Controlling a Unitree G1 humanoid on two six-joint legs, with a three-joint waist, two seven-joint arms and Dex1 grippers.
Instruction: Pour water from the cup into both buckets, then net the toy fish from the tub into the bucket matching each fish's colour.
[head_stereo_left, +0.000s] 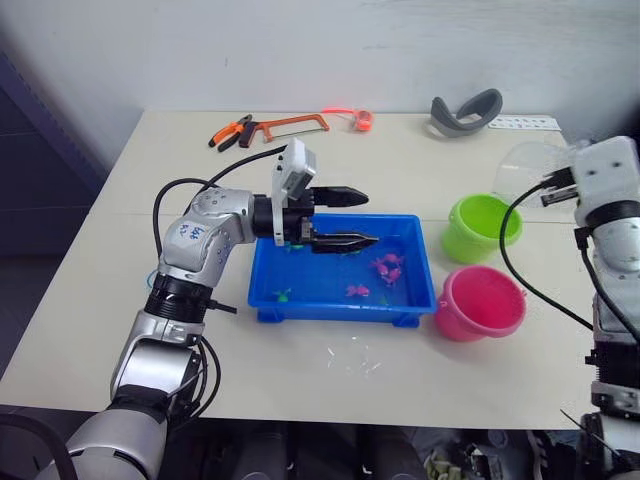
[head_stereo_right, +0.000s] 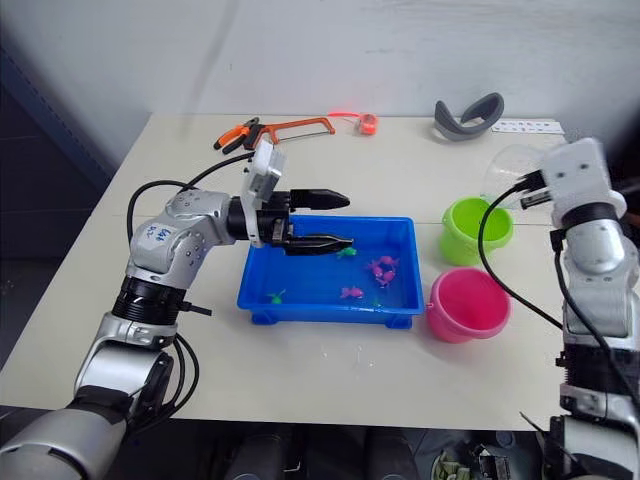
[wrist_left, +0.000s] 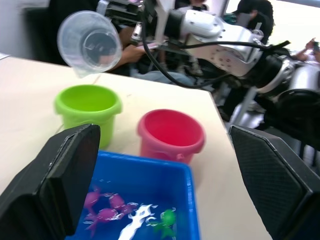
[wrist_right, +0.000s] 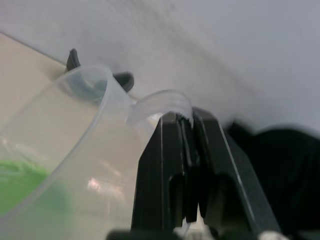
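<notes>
Right gripper (wrist_right: 186, 125) jaws pinch cup (wrist_left: 90, 42) handle, tilted over green bucket (head_stereo_left: 481, 227); keep spout centred. Left gripper (head_stereo_left: 342, 220) jaws wide, empty, over tub (head_stereo_left: 300, 290).

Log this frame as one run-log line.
phase: pour | right end effector: shut on cup, tipped over green bucket | left end effector: open above tub | pink bucket: beside tub

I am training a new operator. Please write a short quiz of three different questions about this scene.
1. True or false: the right tool is shut on the handle of the cup.
2. The tilted cup is above which bucket? A) green bucket B) pink bucket
3. Fill in: the open left tool hovers over the blue ____.

Key: 1 true; 2 A; 3 tub.
</notes>
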